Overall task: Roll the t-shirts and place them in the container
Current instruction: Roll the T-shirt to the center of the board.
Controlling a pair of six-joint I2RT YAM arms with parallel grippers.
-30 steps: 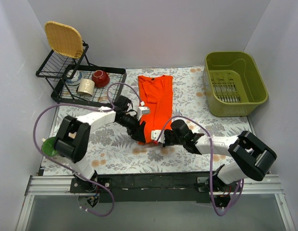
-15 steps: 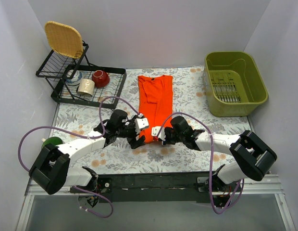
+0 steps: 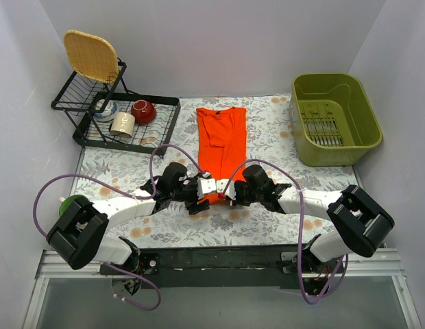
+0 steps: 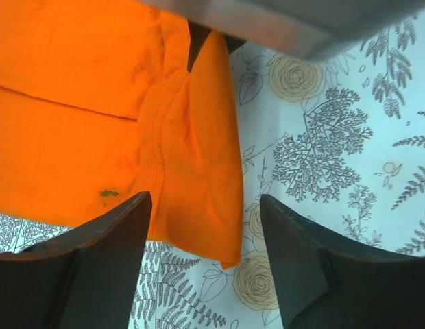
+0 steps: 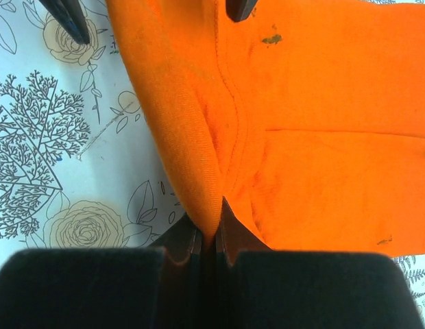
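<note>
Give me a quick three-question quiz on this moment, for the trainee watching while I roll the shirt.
1. True or false: the left claw is open, with one finger on either side of the t-shirt hem.
2. Pick one: the right claw is A) shut on the t-shirt's edge, B) open above it, C) out of view.
3. Fill in: the red bowl sits in the black wire ___ at the far left.

Key: 1 true. 2 A. 3 rack.
</note>
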